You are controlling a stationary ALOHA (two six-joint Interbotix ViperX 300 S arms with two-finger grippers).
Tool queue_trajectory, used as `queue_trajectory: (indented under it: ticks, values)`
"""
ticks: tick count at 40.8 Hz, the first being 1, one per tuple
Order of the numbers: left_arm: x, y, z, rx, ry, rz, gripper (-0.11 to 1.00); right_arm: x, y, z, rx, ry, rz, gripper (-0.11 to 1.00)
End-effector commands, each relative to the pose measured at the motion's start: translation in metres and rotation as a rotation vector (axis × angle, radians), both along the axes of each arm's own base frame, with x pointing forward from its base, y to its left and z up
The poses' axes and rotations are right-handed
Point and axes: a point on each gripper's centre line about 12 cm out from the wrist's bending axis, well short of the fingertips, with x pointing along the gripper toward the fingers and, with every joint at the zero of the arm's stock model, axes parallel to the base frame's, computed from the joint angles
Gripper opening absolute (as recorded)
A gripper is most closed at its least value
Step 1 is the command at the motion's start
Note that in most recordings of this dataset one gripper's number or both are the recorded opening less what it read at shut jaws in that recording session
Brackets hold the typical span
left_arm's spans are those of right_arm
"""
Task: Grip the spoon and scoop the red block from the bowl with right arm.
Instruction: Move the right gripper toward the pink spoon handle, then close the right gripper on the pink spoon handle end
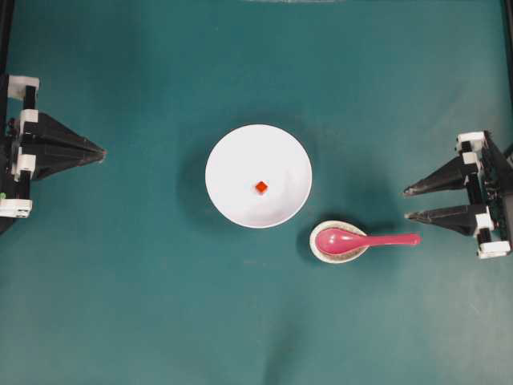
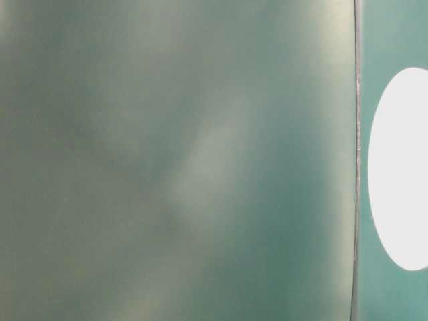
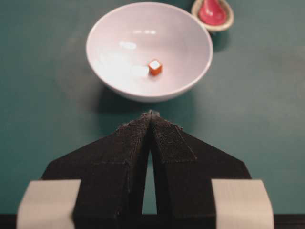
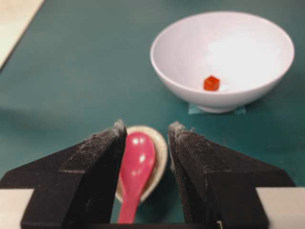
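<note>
Your right gripper (image 1: 406, 203) stands wide open at the right edge of the overhead view, holding nothing, its two black fingers pointing left toward the middle of the table (image 1: 120, 305). You have the spoon (image 1: 361, 239) just left of and slightly below those fingertips, its handle end near the lower finger but apart from it, and its head lying in a small beige rest (image 1: 321, 250). Up and to the left of the rest, close by but not touching, sits the bowl (image 1: 232, 152), with the red block (image 1: 261, 187) near its centre. Your left gripper (image 1: 103, 151) is at the far left edge, its fingers pressed together to a point, well apart from the bowl. Count from above: two grippers, one spoon, one rest, one bowl, one block. At table level you get almost nothing: a blurred teal-grey field, a thin vertical line, and a bright white oval at the right edge that cannot be identified with certainty. From the left wrist you see the left gripper (image 3: 150, 114) shut at the bottom of the frame, the bowl (image 3: 114, 28) ahead of it with the one block (image 3: 155, 67) inside, and the spoon head (image 3: 212, 12) in its rest (image 3: 228, 24) beyond at the upper right. From the right wrist the right gripper (image 4: 147, 129) frames the spoon (image 4: 136, 167) in the gap between its spread fingers, neither finger touching it; the rest (image 4: 161, 152) lies under the spoon's head, and the bowl (image 4: 181, 43) with the block (image 4: 211, 83) lies farther ahead to the right.
</note>
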Motion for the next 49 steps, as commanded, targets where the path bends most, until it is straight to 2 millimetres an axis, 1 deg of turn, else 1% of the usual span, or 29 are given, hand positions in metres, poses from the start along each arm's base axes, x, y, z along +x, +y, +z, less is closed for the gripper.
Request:
queue_trajectory:
  ticks: [1, 8, 24, 35, 49]
  values:
    - [0.003, 0.000, 0.010, 0.004, -0.023, 0.001, 0.00, 0.001, 0.000, 0.000, 0.012, -0.027, -0.010, 0.48]
    - [0.003, 0.000, 0.010, 0.004, -0.024, 0.001, 0.00, -0.002, 0.003, -0.007, 0.018, -0.024, -0.003, 0.48]
    - [0.003, 0.000, 0.008, 0.005, -0.014, 0.001, 0.00, -0.001, 0.013, -0.014, 0.029, 0.011, 0.026, 0.48]
    - [0.003, 0.000, 0.008, 0.007, -0.013, 0.000, 0.00, -0.004, 0.011, -0.029, 0.015, 0.069, 0.009, 0.48]
    - [0.003, 0.001, 0.008, 0.010, -0.013, 0.000, 0.00, 0.001, 0.020, -0.045, 0.015, 0.112, 0.000, 0.48]
